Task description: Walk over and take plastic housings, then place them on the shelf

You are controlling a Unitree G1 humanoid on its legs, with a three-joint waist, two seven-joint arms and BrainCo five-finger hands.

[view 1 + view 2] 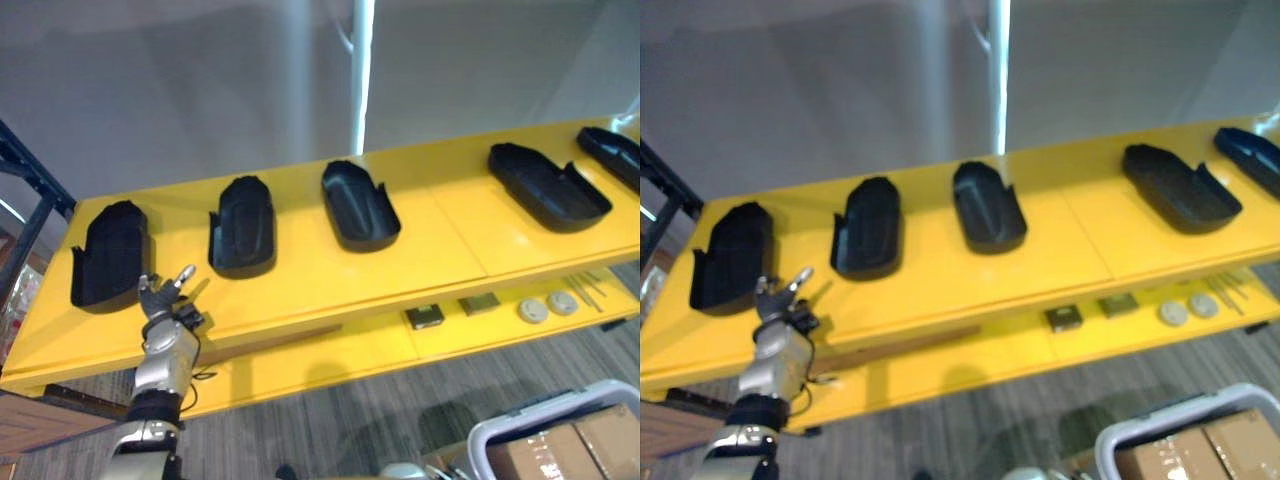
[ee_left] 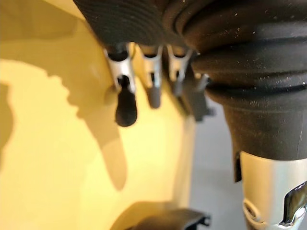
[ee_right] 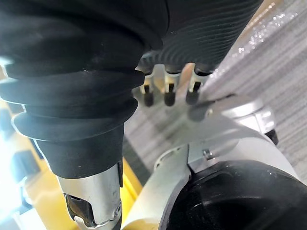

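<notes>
Left eye view, white bin point(image 1: 478, 432) holding cardboard boxes point(image 1: 570, 450), housings point(image 1: 358, 205) on shelf point(image 1: 450, 235)

Yellow shelf point(image 1: 450, 240) — five black plastic housings point(image 1: 360, 205) in a row, well apart

place: workshop | evidence: yellow shelf point(image 1: 450, 230); row of black plastic housings point(image 1: 358, 205); small parts point(image 1: 425, 317) below

The left hand point(image 2: 153, 91) is hanging with relaxed fingers point(image 2: 125, 108) over the yellow shelf point(image 2: 53, 163), a black housing point(image 2: 160, 219) lying nearby.
</notes>
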